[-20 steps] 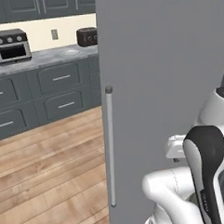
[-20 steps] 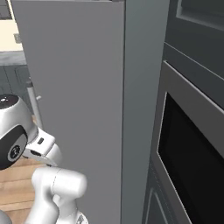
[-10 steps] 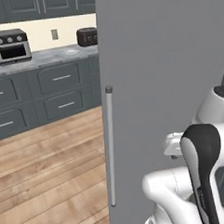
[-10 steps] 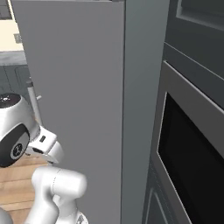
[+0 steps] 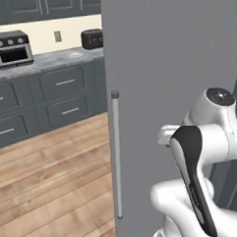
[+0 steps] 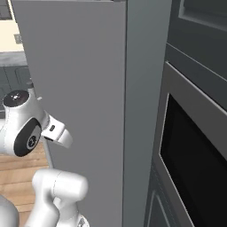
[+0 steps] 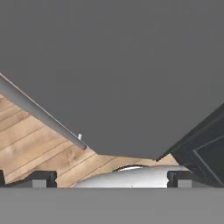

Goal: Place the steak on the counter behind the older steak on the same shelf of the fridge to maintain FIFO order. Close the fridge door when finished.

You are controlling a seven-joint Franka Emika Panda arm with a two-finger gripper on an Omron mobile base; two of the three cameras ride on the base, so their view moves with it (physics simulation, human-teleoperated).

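Fridge steel takes up most of the room ahead: a tall, flat silver-grey front, its door open, with a vertical bar handle near its left edge. Left of the fridge, wooden plank floor runs back to dark grey cabinets under the counter, which carries a toaster oven and a dark toaster. Right of the fridge sits a built-in wall oven. The gripper faces the fridge front with its fingertips spread wide, holding nothing. The steaks cannot be seen.
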